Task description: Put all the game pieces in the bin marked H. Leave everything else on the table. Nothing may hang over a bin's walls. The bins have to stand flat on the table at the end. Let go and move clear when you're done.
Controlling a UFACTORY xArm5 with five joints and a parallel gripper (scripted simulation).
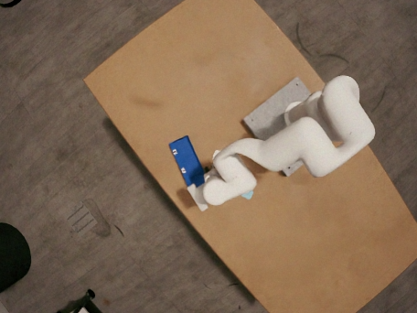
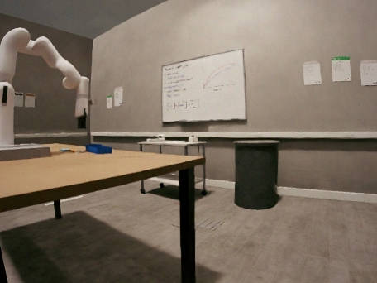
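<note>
Pincer hanging partly spread above the bin, nothing pinched.

The dark gripper (image 2: 82, 122) sits on a smooth, rounded white arm (image 1: 283, 147), well above the flat tan table (image 1: 192, 60), fingers parted about halfway. Just beside it from above is a glossy blue rectangular bin (image 1: 187, 160) with 2 small white marks, and a white part of the hand peeks out underneath the wrist. A tiny pale blue piece (image 1: 247, 195) pokes out on the other side. Can't make out any H label.
</note>
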